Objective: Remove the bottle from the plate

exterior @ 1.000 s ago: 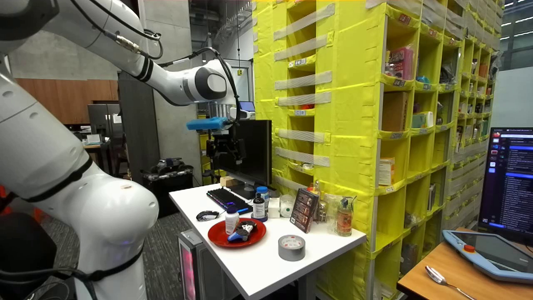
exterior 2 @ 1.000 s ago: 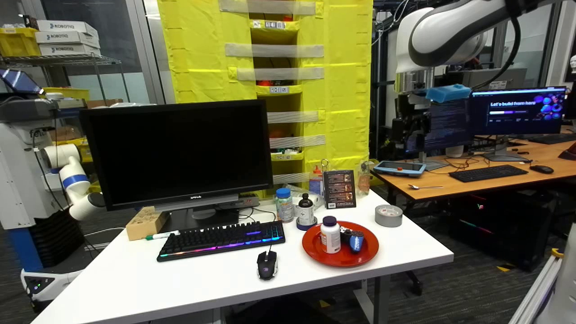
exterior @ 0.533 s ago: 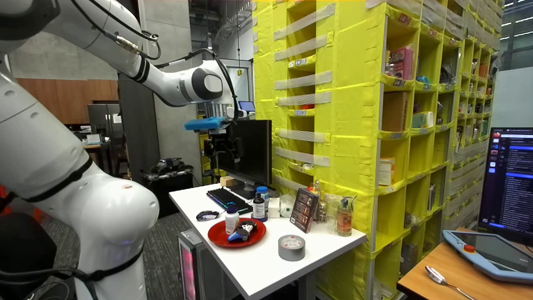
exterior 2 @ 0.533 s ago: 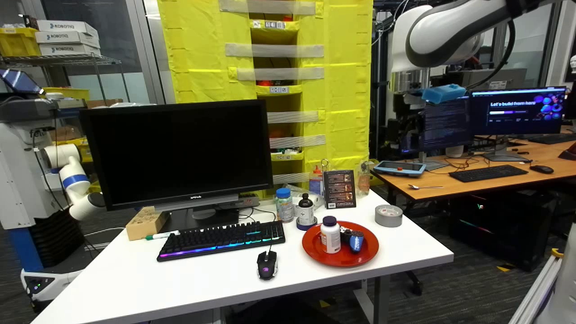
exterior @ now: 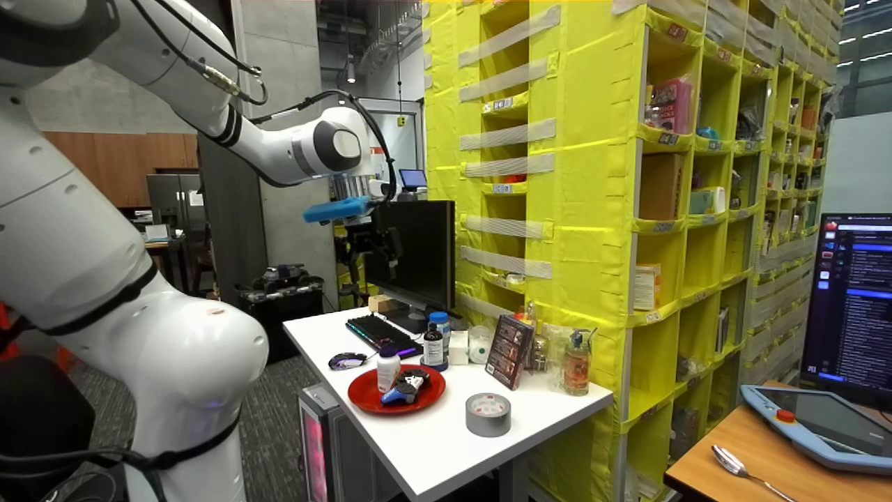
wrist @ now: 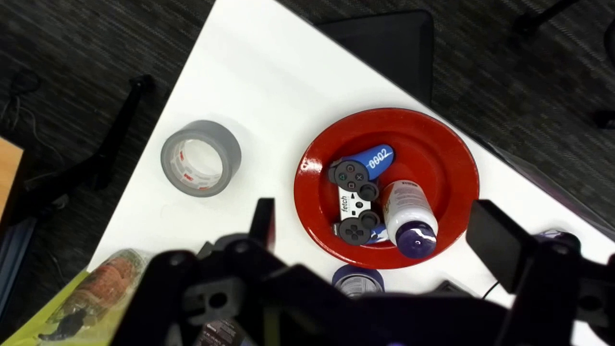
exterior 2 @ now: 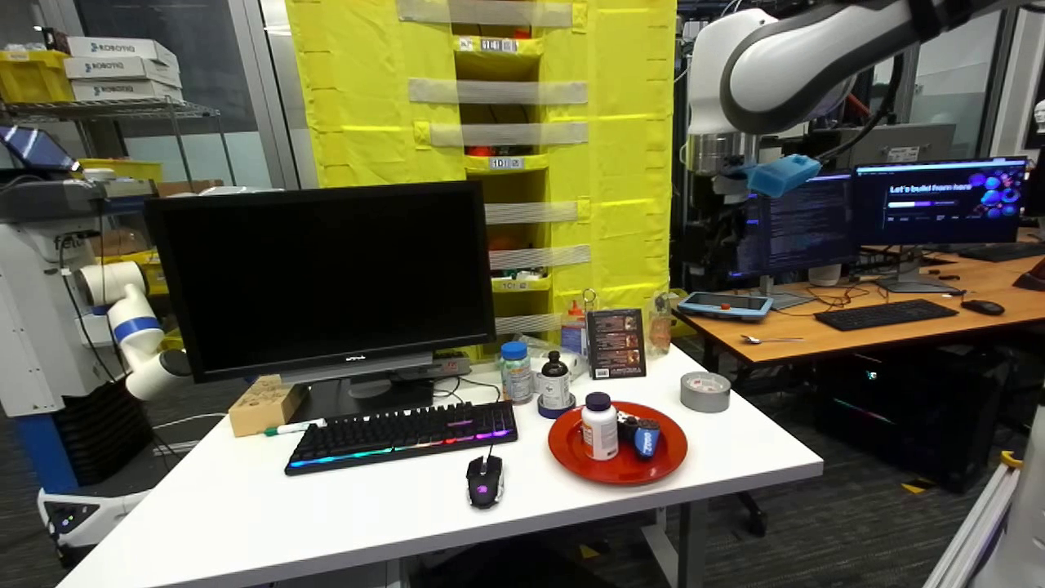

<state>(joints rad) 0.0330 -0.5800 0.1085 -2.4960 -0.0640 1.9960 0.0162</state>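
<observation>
The white bottle with a dark purple cap stands upright on the red plate in both exterior views [exterior: 388, 369] [exterior 2: 600, 429]. In the wrist view the bottle [wrist: 408, 206] is seen from above. The flat round red plate [wrist: 432, 139] shows in both exterior views too [exterior: 433, 396] [exterior 2: 604, 474]. A blue, black and white game controller [wrist: 355, 202] lies beside the bottle on the plate. My gripper [wrist: 381, 233] is open and empty, with its fingers wide apart. In an exterior view my gripper [exterior: 369, 259] hangs high above the table, well clear of the bottle.
A grey tape roll [wrist: 202, 158] lies near the plate. A dark bottle [exterior 2: 555, 384], a blue-capped bottle [exterior 2: 516, 371] and a black case [exterior 2: 616, 343] stand behind it. A mouse [exterior 2: 485, 480], keyboard [exterior 2: 408, 437] and large monitor [exterior 2: 326, 278] are on the table [exterior 2: 245, 514].
My gripper has moved left in both exterior views and tilted slightly. The bottle, plate and controller have not moved.
</observation>
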